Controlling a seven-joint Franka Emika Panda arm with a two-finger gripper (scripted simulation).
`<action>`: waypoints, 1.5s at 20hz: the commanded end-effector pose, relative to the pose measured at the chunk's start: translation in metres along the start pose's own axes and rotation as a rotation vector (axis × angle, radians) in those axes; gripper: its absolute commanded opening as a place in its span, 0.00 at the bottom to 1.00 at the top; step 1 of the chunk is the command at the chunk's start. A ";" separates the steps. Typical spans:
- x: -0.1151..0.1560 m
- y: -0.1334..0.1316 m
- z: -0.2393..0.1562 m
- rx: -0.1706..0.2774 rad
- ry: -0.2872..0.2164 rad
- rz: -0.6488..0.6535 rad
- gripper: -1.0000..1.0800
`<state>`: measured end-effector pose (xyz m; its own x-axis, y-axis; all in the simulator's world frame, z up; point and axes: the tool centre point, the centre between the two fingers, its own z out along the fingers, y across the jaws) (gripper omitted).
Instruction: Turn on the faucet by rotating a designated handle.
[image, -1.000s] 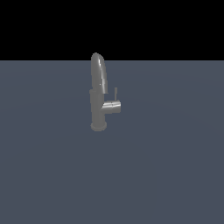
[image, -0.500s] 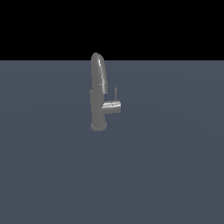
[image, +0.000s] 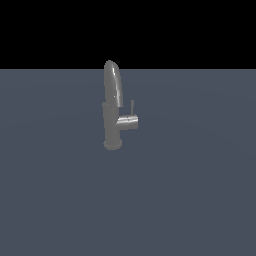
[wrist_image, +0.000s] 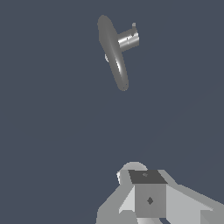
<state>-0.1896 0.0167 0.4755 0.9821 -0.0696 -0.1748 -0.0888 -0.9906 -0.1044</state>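
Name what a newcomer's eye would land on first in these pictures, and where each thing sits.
The grey faucet stands alone, upright on the flat dark surface in the middle of the exterior view, its spout arching at the top. Its short handle juts toward the exterior view's right, with a thin pin standing up at the end. In the wrist view the pale tool is well apart from the faucet.

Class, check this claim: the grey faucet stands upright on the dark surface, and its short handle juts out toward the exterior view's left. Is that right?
Not quite. The faucet does stand upright on the dark surface, but its handle juts toward the exterior view's right, not left. The exterior view shows this.
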 end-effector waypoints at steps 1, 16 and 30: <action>0.014 -0.002 0.001 0.029 -0.035 0.029 0.00; 0.101 -0.004 0.020 0.212 -0.257 0.210 0.00; 0.180 0.003 0.057 0.397 -0.478 0.388 0.00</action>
<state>-0.0299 0.0089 0.3941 0.7182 -0.2564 -0.6469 -0.5348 -0.7982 -0.2774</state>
